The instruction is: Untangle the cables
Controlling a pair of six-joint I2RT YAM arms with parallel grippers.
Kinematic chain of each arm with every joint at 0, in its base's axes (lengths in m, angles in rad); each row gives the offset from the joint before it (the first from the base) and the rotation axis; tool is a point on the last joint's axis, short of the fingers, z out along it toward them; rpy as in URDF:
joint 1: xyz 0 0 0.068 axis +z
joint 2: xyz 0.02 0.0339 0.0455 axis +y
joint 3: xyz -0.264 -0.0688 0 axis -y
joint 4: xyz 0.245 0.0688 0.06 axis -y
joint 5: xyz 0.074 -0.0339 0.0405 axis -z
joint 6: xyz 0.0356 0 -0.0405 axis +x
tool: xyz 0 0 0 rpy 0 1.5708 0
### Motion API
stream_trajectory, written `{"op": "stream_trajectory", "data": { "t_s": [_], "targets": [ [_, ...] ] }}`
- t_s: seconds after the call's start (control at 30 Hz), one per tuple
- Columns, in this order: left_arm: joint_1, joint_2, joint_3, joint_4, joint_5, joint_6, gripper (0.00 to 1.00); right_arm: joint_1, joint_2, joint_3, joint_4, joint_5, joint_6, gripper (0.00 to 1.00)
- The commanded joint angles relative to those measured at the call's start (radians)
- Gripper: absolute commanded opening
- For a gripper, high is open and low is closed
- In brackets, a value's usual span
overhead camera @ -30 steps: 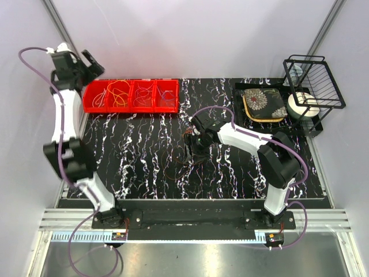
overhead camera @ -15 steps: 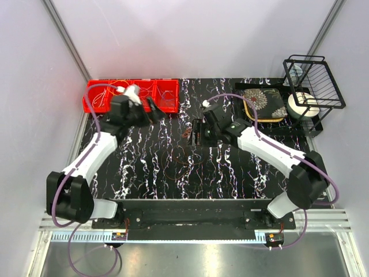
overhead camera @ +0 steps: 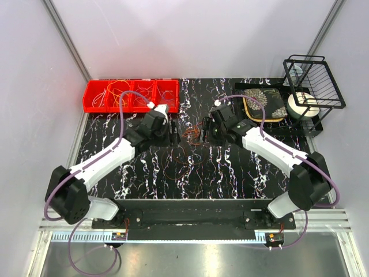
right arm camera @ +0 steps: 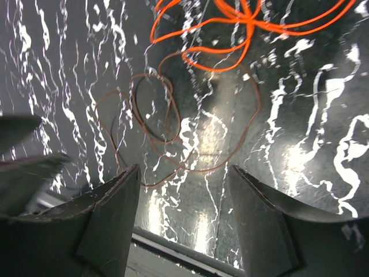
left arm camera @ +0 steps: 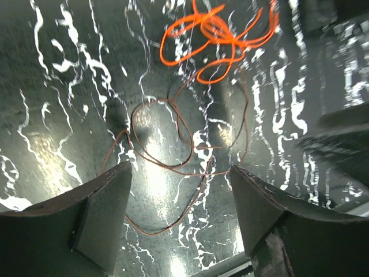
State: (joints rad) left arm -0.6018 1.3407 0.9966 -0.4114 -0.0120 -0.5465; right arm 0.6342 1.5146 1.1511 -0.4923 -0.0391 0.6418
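The left arm has swung from the red bin (overhead camera: pixel 131 109) to the middle of the marbled mat (overhead camera: pixel 138 173). The left gripper (left arm camera: pixel 181 193) hangs spread and empty over a thin brown cable (left arm camera: pixel 190 171). The orange cable (left arm camera: pixel 216 30) lies just past its fingertips, cut off at the edge. The right gripper (right arm camera: pixel 183 196) faces it, also spread, holding nothing. From above, both cables barely show.

The cables (overhead camera: pixel 193 137) lie on the table (overhead camera: pixel 144 173). A divided bin (overhead camera: pixel 131 96) sits behind-left of them, a rack (overhead camera: pixel 314 81) behind-right.

overhead view looks down; both close wrist views share the orange cable (left arm camera: pixel 214 27).
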Motion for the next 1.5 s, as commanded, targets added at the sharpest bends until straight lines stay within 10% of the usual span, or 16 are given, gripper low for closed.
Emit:
{"op": "stream_trajectory", "data": {
  "t_s": [0.0,0.53,1.23,1.47],
  "targets": [
    [-0.042,0.063,0.0,-0.009,-0.118,-0.067,0.71,-0.04,-0.036,-0.004,0.037,0.027,0.013,0.68],
    [-0.21,0.247,0.046,-0.121,-0.295,-0.408,0.73,-0.073,0.029,-0.013,0.07,-0.061,0.035,0.67],
    [-0.217,0.477,0.165,-0.182,-0.345,-0.375,0.55,-0.077,0.07,-0.031,0.107,-0.145,0.038,0.64],
    [-0.217,0.502,0.169,-0.181,-0.347,-0.366,0.2,-0.079,0.078,-0.034,0.112,-0.159,0.041,0.63]
  ]
}}
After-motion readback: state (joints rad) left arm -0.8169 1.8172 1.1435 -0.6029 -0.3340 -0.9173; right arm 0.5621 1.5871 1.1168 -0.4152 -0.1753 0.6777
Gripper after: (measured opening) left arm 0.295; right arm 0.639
